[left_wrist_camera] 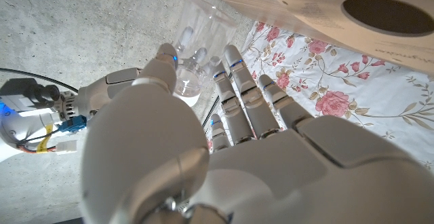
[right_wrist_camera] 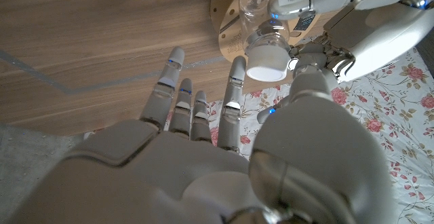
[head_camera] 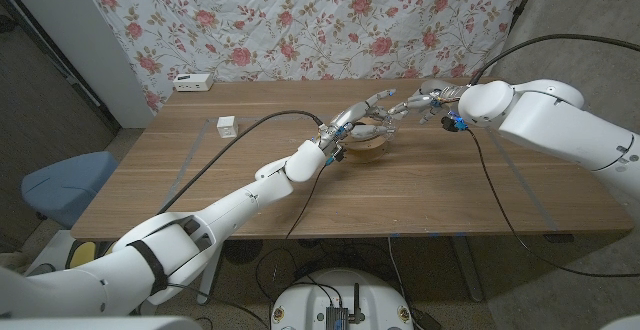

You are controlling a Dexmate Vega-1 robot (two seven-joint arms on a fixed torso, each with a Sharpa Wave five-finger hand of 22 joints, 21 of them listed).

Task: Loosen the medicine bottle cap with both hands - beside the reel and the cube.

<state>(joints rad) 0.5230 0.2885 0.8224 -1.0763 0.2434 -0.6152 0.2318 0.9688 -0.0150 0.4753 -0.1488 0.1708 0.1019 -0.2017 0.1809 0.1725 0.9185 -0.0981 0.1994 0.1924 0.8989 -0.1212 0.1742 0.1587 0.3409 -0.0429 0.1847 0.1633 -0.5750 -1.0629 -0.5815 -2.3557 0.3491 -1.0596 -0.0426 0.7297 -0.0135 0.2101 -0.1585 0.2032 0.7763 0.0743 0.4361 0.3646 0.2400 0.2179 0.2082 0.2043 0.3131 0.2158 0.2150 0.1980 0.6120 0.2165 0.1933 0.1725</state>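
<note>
Filling the lower part of my right wrist view is the palm side of the right robot hand [right_wrist_camera: 224, 163], fingers spread and reaching toward the medicine bottle's white cap [right_wrist_camera: 266, 66], which sits just beyond the fingertips [right_wrist_camera: 236, 71]. I cannot tell whether thumb or finger already touches the cap.

The clear medicine bottle [right_wrist_camera: 261, 7] is held up off the table by the left robot hand [head_camera: 358, 118], above the wooden reel [head_camera: 362, 146] toward the table's far edge. Its long axis runs roughly between the two hands, cap end pointing at the right robot hand [head_camera: 418, 104], so that hand is the one placed to turn it.

From the left wrist view I see the left robot hand [left_wrist_camera: 224, 149] with thumb and fingers closed around the bottle [left_wrist_camera: 193, 41] (the cap shows there at the lower end), and the reel's flange [left_wrist_camera: 352, 13] close by. Overhead, the hands blur together, but a small white cube [head_camera: 227, 125] shows well apart toward the table's left edge.
</note>
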